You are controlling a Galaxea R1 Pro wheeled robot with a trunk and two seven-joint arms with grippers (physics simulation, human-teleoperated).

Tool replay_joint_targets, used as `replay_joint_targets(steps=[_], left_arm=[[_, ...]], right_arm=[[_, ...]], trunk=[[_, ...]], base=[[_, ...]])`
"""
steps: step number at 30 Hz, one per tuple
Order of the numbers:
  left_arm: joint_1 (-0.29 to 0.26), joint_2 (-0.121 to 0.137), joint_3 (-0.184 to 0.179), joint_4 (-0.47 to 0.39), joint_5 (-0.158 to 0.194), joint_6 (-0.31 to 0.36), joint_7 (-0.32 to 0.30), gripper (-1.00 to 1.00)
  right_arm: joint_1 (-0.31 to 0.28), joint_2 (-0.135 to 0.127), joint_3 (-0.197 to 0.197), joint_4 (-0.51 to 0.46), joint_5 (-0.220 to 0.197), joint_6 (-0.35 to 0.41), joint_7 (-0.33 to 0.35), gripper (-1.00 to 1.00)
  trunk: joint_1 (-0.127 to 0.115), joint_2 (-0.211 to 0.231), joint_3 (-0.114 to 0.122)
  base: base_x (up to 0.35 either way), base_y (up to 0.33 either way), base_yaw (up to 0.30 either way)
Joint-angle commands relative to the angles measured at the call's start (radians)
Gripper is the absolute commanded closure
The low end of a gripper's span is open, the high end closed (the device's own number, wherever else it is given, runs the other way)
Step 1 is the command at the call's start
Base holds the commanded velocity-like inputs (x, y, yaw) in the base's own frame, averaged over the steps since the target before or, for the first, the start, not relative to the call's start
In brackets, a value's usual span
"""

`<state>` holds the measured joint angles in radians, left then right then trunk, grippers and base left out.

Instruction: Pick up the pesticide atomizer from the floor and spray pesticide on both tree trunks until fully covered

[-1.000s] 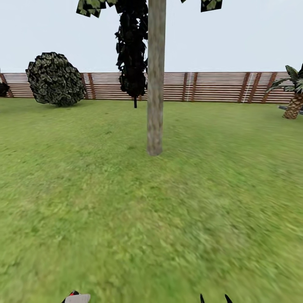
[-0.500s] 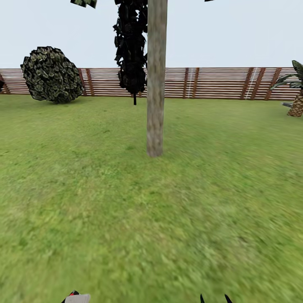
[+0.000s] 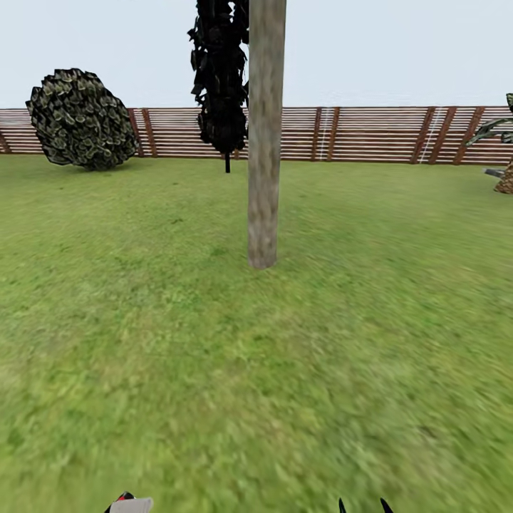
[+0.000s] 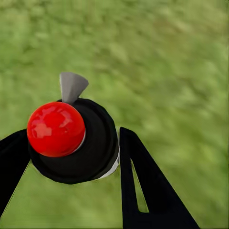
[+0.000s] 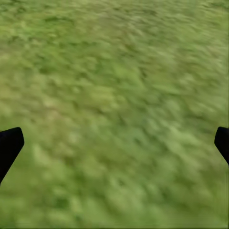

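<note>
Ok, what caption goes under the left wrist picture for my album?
Left gripper holding the black, red-topped atomizer above blurry green grass.

Grey-tan mottled trunk (image 3: pixel 264 135), green lawn (image 3: pixel 214 356), blk atomizer (image 4: pixel 76 143) w/ red top.

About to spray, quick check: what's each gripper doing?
Left gripper: closed on the pesticide atomizer.
Right gripper: open, holding nothing, over grass.

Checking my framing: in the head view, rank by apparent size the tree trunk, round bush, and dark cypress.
1. tree trunk, tallest
2. dark cypress
3. round bush
The last two look close; both stand farther off, so it's unsure.
</note>
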<state>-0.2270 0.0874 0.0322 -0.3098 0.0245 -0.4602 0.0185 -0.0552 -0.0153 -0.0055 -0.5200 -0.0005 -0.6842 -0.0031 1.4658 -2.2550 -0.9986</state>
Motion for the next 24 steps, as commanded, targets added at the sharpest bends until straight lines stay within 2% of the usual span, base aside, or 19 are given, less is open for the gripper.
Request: replay_joint_targets(steps=[1,13,20,24], left_arm=[[0.000,0.000,0.000,0.000,0.000,0.000,0.000,1.00],[0.000,0.000,0.000,0.000,0.000,0.000,0.000,1.00],[0.000,0.000,0.000,0.000,0.000,0.000,0.000,1.00],[0.000,0.000,0.000,0.000,0.000,0.000,0.000,1.00]], right_arm=[[0.000,0.000,0.000,0.000,0.000,0.000,0.000,-1.00],[0.000,0.000,0.005,0.008,0.004,0.001,0.003,-1.00],[0.000,0.005,0.007,0.125,0.002,-0.001,0.000,-1.00],[0.000,0.011,0.005,0.139,-0.001,-0.003,-0.002,-1.00]], trunk=[[0.000,0.000,-0.001],[0.000,0.000,-0.002],[0.000,0.000,-0.002],[0.000,0.000,-0.001]], base=[[0.340,0.000,0.000],[0.340,0.000,0.000],[0.340,0.000,0.000],[0.340,0.000,0.000]])
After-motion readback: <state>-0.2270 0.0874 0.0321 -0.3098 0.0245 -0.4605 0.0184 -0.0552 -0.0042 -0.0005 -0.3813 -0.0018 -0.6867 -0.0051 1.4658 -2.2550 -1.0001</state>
